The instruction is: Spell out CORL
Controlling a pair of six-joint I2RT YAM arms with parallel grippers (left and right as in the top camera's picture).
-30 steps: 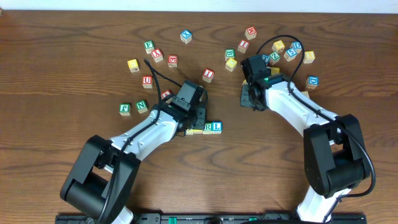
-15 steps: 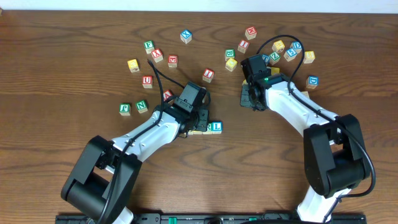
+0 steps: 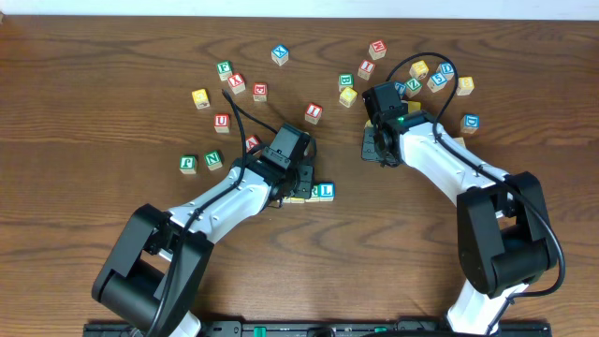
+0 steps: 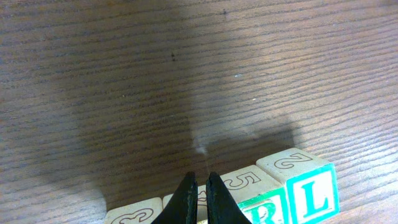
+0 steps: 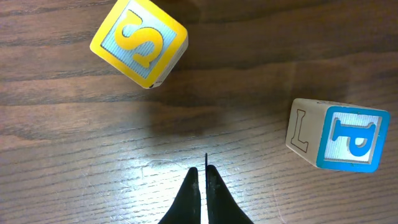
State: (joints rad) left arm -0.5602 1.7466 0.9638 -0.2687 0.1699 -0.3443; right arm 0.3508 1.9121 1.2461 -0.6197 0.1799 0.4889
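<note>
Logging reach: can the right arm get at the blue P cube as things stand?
Probably yes: in the right wrist view the blue P cube sits beside the right pincer with nothing between them, and the yellow S cube is well clear. The shut pincer must open first.

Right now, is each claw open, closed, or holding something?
Left claw: closed, holding nothing.
Right claw: closed, holding nothing.

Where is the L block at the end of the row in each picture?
Overhead: the L block, just below the picture's centre.
Left wrist: L block, bottom right corner.
Right wrist: not in it.
Shared landmark: the left gripper, shut, just left of the L block in both views.
</note>
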